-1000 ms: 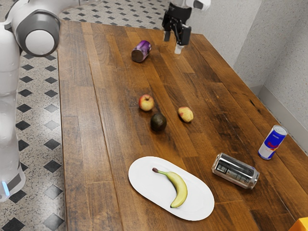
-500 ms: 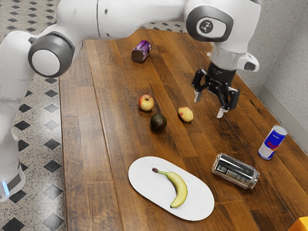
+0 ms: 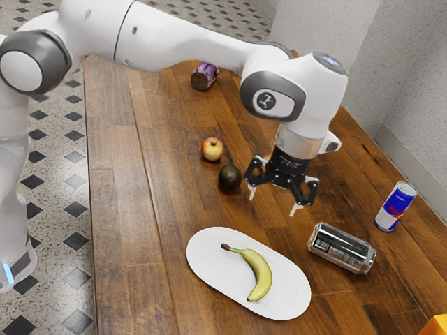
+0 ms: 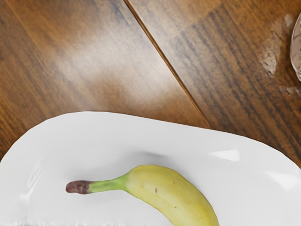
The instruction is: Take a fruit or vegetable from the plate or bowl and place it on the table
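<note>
My gripper [image 3: 273, 202] hangs above the table, its two fingers spread wide with nothing between them. It is beyond the white oval plate [image 3: 204, 264], higher than the plate and apart from it. A yellow banana [image 3: 260, 271] lies on the plate, its dark stem end toward the exterior view's left. The wrist view has the banana [image 4: 162, 188] on the plate [image 4: 101, 136], part of the fruit cut off by the picture's edge.
An apple [image 3: 212, 149] and a dark avocado [image 3: 230, 178] lie on the wooden table [image 3: 140, 279]. A silver can [image 3: 341, 248] lies on its side near the upright blue can [image 3: 395, 206]. A purple can [image 3: 205, 76] lies at the far end.
My gripper has come from the table's far end toward the plate, lately moving lower and to the exterior view's left. The arm now hides the small yellowish fruit. The banana and plate have not moved.
</note>
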